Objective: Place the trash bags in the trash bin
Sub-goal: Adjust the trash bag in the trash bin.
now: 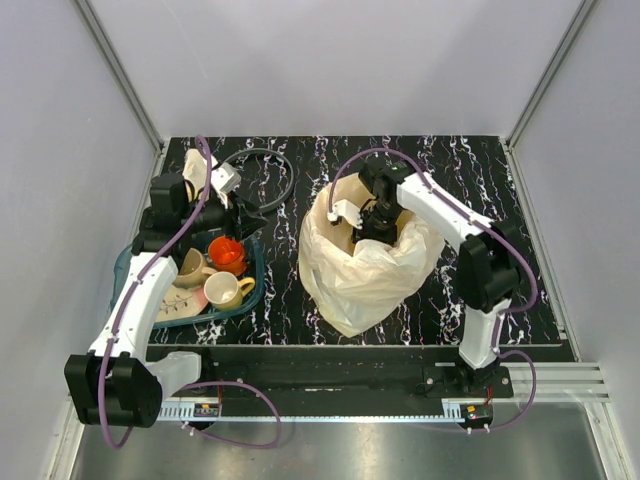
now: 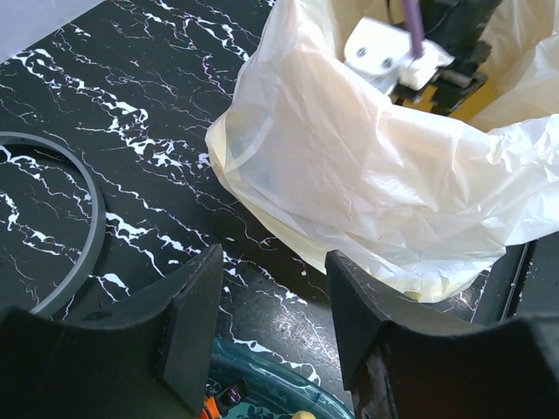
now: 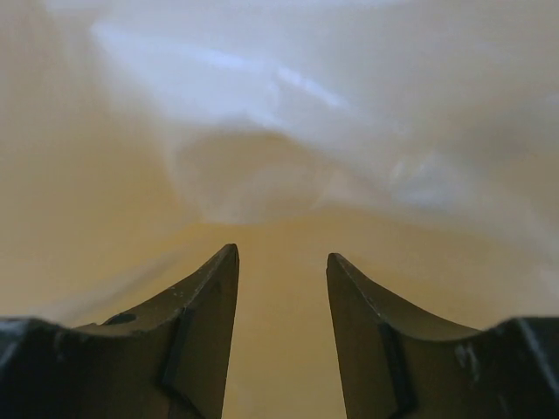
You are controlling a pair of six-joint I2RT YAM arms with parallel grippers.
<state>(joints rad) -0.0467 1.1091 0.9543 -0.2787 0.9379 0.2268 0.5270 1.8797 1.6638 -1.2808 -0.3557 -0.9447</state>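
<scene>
A whitish, faintly yellow trash bag (image 1: 362, 272) stands open in the middle of the table, draped over the trash bin and hiding its outside. It also shows in the left wrist view (image 2: 376, 183). My right gripper (image 1: 376, 226) reaches down into the bag's mouth. In the right wrist view it (image 3: 279, 257) is open and empty, facing the bin's yellow inner wall (image 3: 279, 349) lined with bag film (image 3: 262, 113). My left gripper (image 1: 238, 216) hovers over the teal tray's far edge, left of the bag. It (image 2: 275, 297) is open and empty.
A teal dish tray (image 1: 254, 285) at the left holds an orange cup (image 1: 227, 253), a yellow mug (image 1: 224, 291) and other crockery. A loose dark grey ring (image 1: 285, 172) lies on the black marbled table behind the tray, also seen in the left wrist view (image 2: 90, 229).
</scene>
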